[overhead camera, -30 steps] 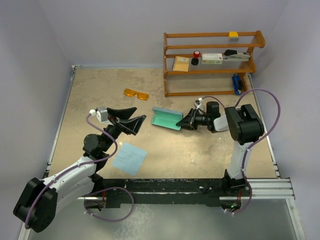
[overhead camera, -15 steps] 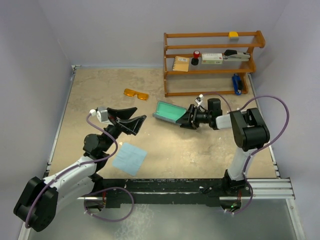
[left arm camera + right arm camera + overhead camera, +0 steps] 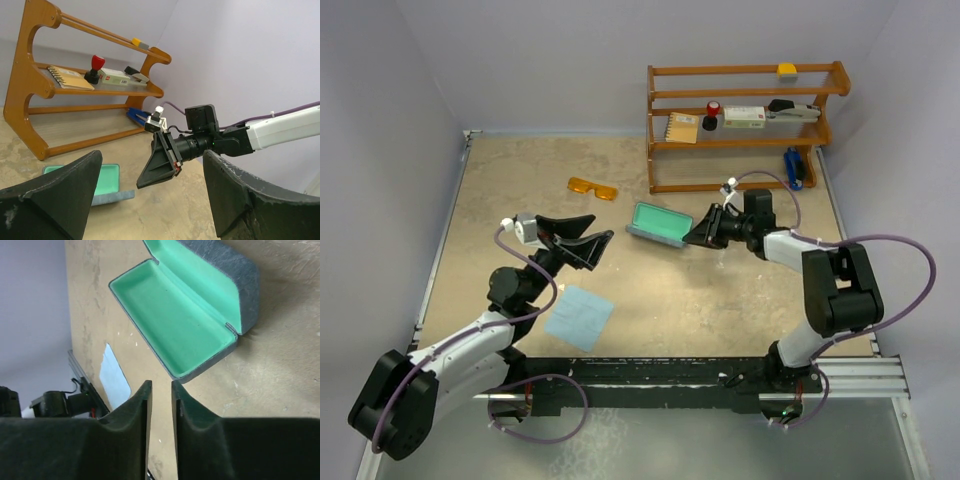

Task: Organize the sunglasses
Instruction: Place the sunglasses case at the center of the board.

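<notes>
- One table, tan and speckled, bears everything.
- One wooden rack with three shelves stands at the far right.
- Two arms. The left gripper hangs above the table with its jaws spread wide and nothing between them. The right gripper has its jaws drawn almost together, leaving a thin gap. It grips nothing and points at the case from just beside its right end.
- One light blue cloth lies flat near the left arm.
- One blue-grey case lies open, showing its teal inside.
- One pair of sunglasses, translucent orange-amber in lens and frame, lies on the table left of the rack's foot, well apart from both grippers. Its long axis runs across the table, the right end a little nearer the arms. Which way the lenses face, I cannot tell.
</notes>
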Controlling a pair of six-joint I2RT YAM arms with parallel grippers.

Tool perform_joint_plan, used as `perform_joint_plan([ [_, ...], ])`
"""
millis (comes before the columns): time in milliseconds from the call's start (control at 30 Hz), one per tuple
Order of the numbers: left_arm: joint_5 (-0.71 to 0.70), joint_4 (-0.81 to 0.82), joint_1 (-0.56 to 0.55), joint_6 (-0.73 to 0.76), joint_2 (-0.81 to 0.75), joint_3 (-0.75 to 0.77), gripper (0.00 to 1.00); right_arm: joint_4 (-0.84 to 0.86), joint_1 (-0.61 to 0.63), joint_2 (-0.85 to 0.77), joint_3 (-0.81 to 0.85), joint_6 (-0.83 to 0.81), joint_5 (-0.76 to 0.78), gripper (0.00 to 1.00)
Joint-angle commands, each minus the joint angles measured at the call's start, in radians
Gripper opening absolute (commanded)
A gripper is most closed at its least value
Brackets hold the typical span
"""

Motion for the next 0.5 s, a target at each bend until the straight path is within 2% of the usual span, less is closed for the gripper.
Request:
perform_joint_plan([
  [0, 0.015, 0.068, 0.007, -0.018, 0.006, 0.001, 0.78, -0.055, 0.008, -0.087, -0.004, -0.026, 0.042, 0.18],
  [67, 0.018, 0.073, 0.007, -0.021, 0.006, -0.002, 0.78, -0.062, 0.025, -0.119, 0.009, -0.025, 0.062, 0.06],
  [133, 0.017, 0.082, 0.007, -0.026, 0.012, -0.003, 0.78, -0.078, 0.050, -0.121, 0.042, -0.030, 0.077, 0.00],
  [467, 0.008, 0.076, 0.007, -0.030, 0.017, -0.002, 0.78, -0.124, 0.203, 0.027, 0.225, -0.065, 0.231, 0.00],
])
